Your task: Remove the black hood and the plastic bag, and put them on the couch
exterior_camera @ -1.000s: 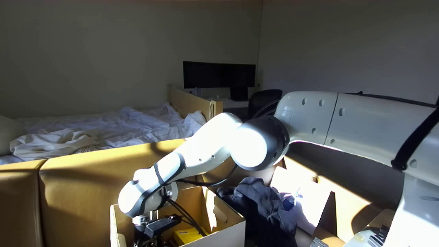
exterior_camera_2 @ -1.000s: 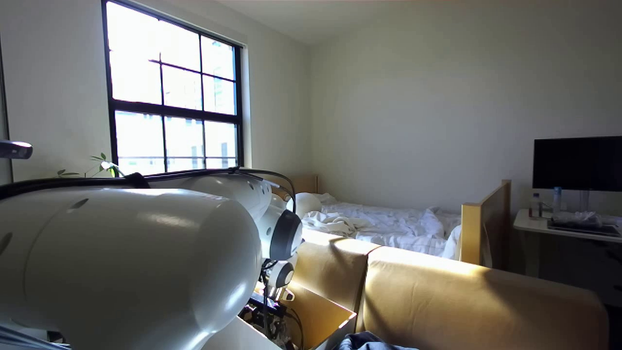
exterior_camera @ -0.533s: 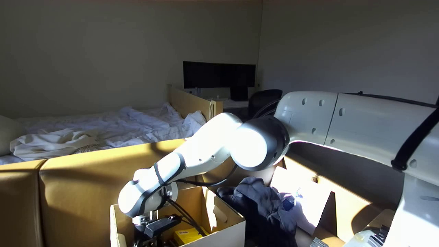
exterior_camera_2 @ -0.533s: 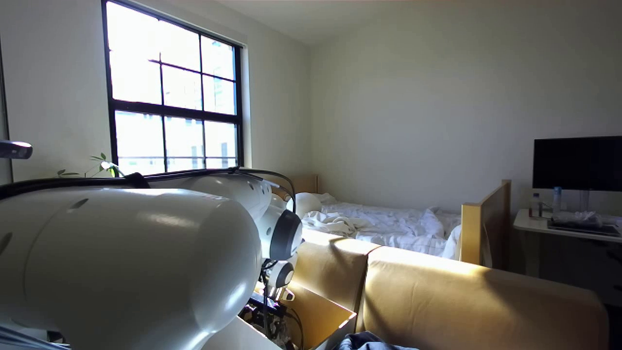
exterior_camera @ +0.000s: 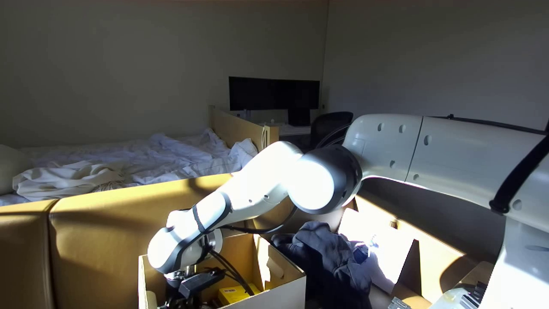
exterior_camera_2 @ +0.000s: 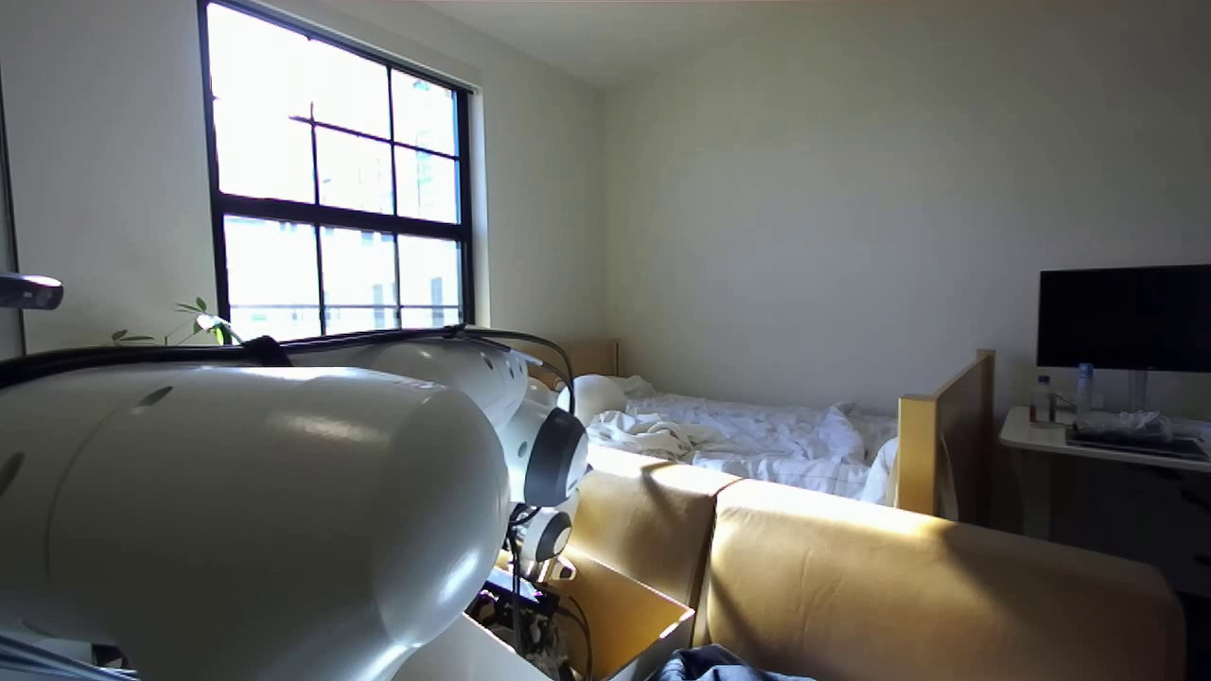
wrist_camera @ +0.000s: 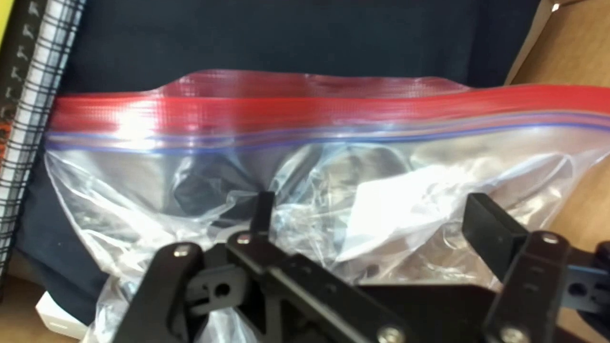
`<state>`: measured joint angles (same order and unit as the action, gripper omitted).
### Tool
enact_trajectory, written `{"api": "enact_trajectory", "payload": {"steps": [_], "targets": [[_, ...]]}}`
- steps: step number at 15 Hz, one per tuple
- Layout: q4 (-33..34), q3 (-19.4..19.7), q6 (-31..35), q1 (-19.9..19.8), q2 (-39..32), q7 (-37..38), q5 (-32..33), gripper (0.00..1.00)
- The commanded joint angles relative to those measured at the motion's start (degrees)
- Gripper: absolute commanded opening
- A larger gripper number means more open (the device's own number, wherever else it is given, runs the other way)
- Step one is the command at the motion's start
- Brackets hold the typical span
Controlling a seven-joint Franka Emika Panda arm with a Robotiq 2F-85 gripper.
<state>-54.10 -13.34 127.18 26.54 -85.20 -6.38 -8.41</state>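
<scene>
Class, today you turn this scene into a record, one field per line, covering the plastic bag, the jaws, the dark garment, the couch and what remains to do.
Plastic bag: clear, red and blue bands along one edge; inside the cardboard box
Under the bag: dark cloth
Also in the box: yellow item
Jaws: apart, plastic visible between them in the wrist view; contact cannot be told
Dark garment: heaped beside the box
Couch: tan backrest behind the box in both exterior views
Remaining: bag onto the couch
</scene>
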Motion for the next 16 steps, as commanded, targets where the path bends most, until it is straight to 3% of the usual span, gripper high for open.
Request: {"api": "enact_trajectory", "payload": {"steps": [1,11,16], "targets": [[-0.8,0.5,2.0,0.3,0.0,0.2,1.7,0.73],[-0.9,0.3,1.9,0.1,0.0,-0.3,2.6,0.07],[-0.9,0.2,1.6,0.0,0.0,-0.3,2.6,0.02]]}}
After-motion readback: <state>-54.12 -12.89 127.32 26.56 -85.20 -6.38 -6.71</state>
